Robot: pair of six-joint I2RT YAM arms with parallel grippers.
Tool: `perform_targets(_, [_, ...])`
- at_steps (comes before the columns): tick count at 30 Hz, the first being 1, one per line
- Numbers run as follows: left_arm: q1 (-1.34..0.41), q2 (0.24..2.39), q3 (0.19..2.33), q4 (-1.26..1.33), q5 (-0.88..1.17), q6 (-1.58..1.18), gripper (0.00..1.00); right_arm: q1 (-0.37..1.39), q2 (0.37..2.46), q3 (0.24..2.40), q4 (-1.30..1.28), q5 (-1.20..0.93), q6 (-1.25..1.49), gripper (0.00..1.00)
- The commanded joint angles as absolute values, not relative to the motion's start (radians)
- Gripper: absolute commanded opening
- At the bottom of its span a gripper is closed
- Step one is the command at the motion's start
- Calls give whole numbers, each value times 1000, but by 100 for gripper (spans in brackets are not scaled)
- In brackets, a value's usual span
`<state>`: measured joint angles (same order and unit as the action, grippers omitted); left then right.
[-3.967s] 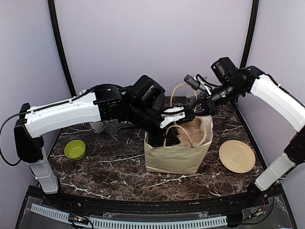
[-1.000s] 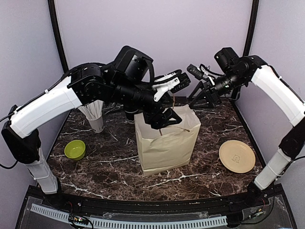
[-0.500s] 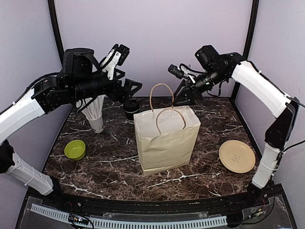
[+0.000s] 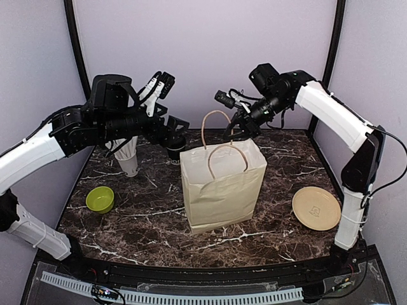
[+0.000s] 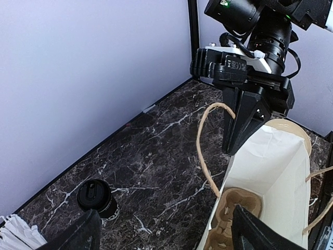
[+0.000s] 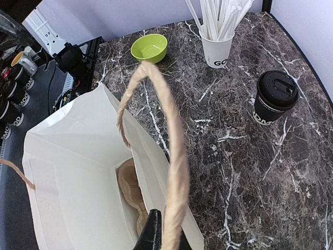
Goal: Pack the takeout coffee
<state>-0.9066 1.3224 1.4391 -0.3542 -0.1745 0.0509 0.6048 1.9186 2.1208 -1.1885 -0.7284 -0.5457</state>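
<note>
The takeout coffee [image 4: 176,151], a dark cup with a black lid, stands on the marble behind the bag's left corner; it also shows in the wrist views [image 5: 96,197] [image 6: 274,96]. My left gripper [image 4: 173,132] hovers open high above and in front of it, with nothing between its fingers [image 5: 255,232]. The brown paper bag [image 4: 219,184] stands upright and open, with a pulp cup carrier [image 5: 229,219] at its bottom. My right gripper [image 4: 236,127] is shut on the bag's rear twine handle [image 6: 174,172], above the bag's back edge.
A pale cup of white straws [image 4: 127,155] stands left of the coffee. Near the left edge lies a lime-green bowl [image 4: 100,199], and a tan plate [image 4: 316,208] lies right of the bag. Purple walls close in the back and sides.
My left gripper has come up out of the bag, swung back-left toward the coffee. The right gripper has closed on the rear handle. The bag now stands upright.
</note>
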Motion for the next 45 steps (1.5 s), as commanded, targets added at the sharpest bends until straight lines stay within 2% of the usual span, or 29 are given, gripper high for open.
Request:
perform_targets(1, [-888,1312,1431,-328,-178,47,89,564,1851,2116,-1240,-731,-581,0])
perform_targets(8, [-834,1407,1501,-400,-185,25,89,441,1816,2065,-1280,-749,-624,0])
perform_targets(16, [-734,1623,1681,-512,-142,12,90,367,1827,2063,-1189,-711,-553,0])
perform_targets(22, [-664,1795,1857,-637,-129,4,90,347,1812,2074,-1200,-706,-546,37])
perform_targets(26, [-612,1890,1958,-698,-96,3,90,335,1744,2028,-1175,-676,-539,49])
perform_targets(30, [-559,1982,2034,-732,-36,-28,91,306,1652,1952,-1150,-677,-527,57])
perform_targets(36, [-517,2111,2094,-757,-4,-24,92,248,1475,1711,-1013,-642,-479,65])
perform_targets(45, [-491,2225,2164,-750,-23,-31,92,213,1378,1559,-942,-648,-451,66])
